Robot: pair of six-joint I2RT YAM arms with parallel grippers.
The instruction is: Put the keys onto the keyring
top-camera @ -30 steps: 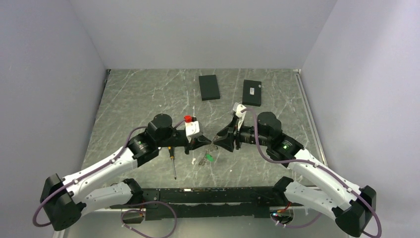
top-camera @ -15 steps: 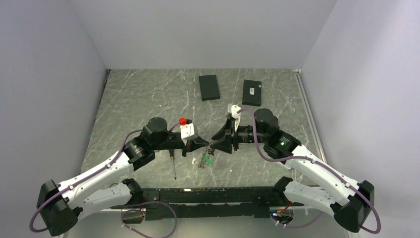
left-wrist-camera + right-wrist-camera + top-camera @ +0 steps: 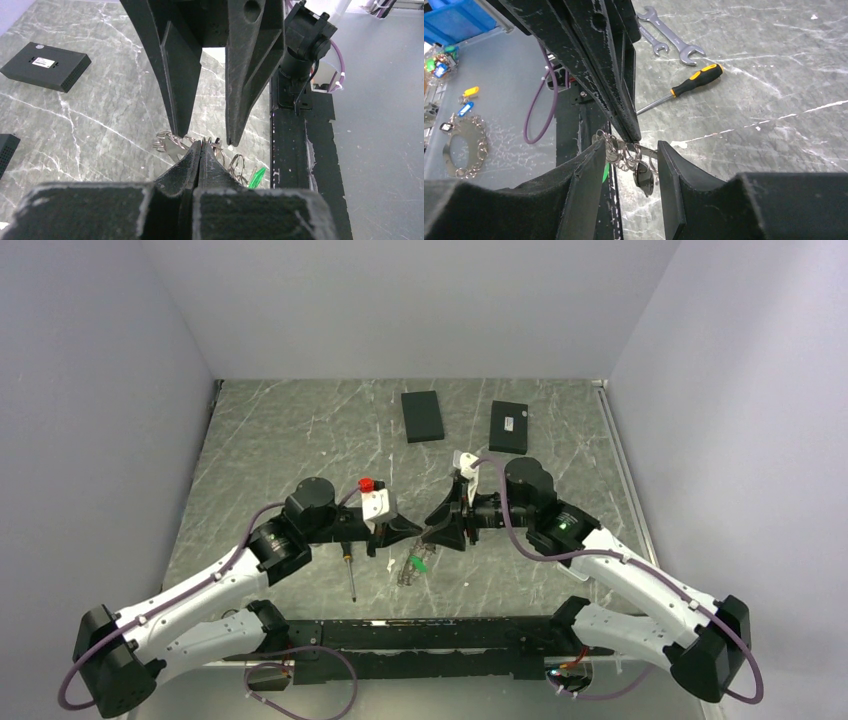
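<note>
Grey white-veined table [image 3: 280, 430], black-and-yellow screwdriver [image 3: 696, 80], silver wrenches [image 3: 669, 42], green tag [image 3: 257, 176]

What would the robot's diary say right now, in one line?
left claw: shut on keyring | right claw: open, fingers either side of keyring | key: hangs below keyring

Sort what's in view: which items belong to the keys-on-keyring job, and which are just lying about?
Job:
- keyring with green tag
- dark-headed key hanging among its loops
- left claw, shut on the keyring
- right claw, open around it

Lying about:
- black-and-yellow screwdriver
- two silver wrenches
- two black boxes
</note>
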